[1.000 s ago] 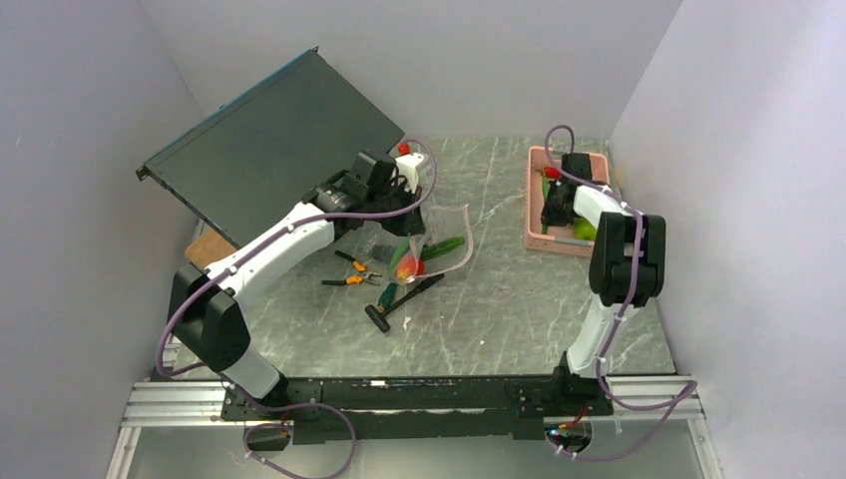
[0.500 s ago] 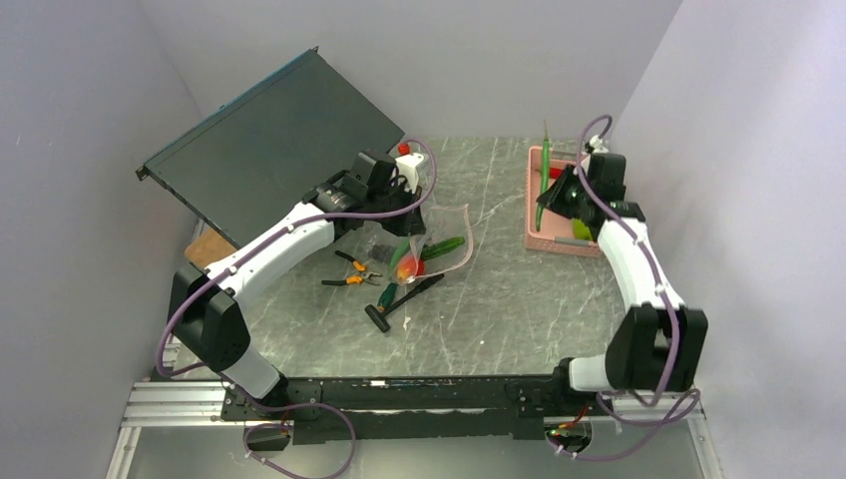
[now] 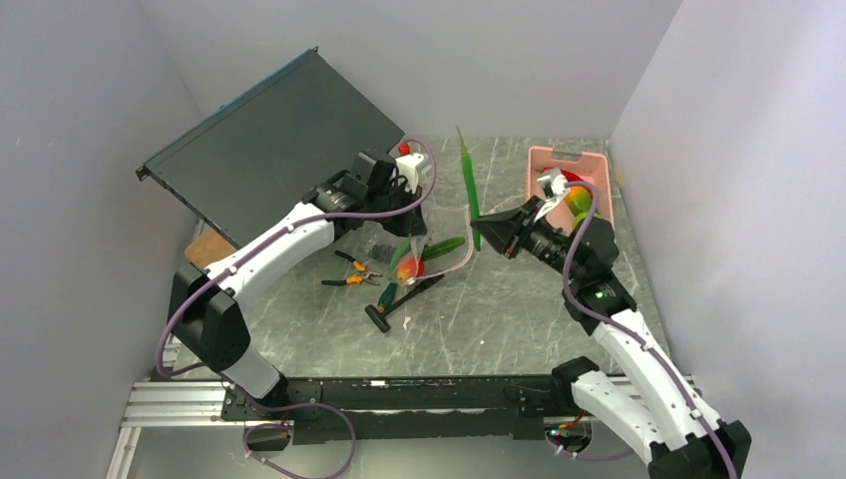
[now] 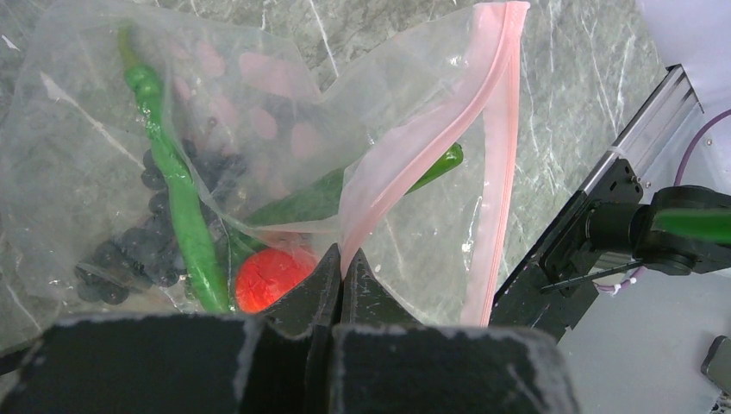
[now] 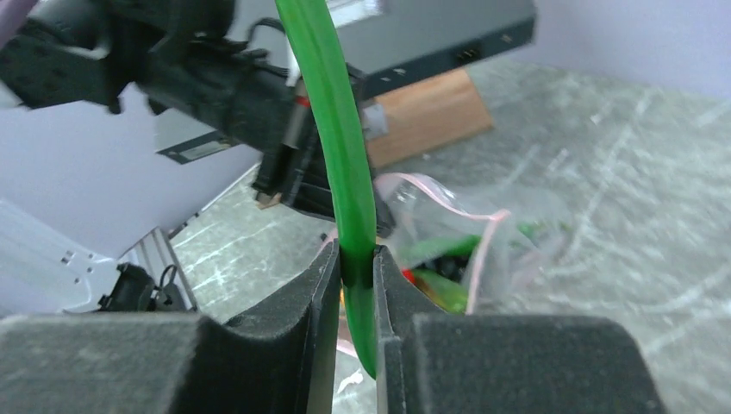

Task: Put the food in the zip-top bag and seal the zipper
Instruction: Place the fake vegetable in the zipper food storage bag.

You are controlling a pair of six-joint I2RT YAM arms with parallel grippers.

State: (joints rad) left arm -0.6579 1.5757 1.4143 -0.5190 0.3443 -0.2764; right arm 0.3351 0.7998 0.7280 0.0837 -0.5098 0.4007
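Closest to the arm bases, the orange-handled pliers [image 3: 351, 275] and the green-handled screwdriver [image 3: 389, 295] lie on the marble table [image 3: 519, 319], just in front of the bag.

The zip-top bag [image 4: 78, 129] lies crumpled on the table with its mouth gaping. Inside it are a dark grape bunch [image 4: 138, 250], a knobbly green chili [image 4: 177, 198], a red tomato [image 4: 267, 278] and a smooth green cucumber [image 4: 431, 169] poking toward the opening. The left gripper [image 4: 342, 267] is clamped tight on the pink zipper [image 4: 496, 172], pinching one side of the strip and holding that edge up.

Just right of the bag, the right gripper [image 5: 356, 263] is squeezed onto a long green toy vegetable [image 5: 332, 112] near its lower end. The vegetable stands roughly upright, clear of the table, and it isn't in the bag. In the right wrist view the bag's mouth sits just beyond it.

Further back on the right is the pink basket [image 3: 559, 152], with an orange-green mango [image 3: 577, 206] and something red [image 3: 570, 179] in it. At the far left a big dark panel [image 3: 269, 140] leans against the wall.
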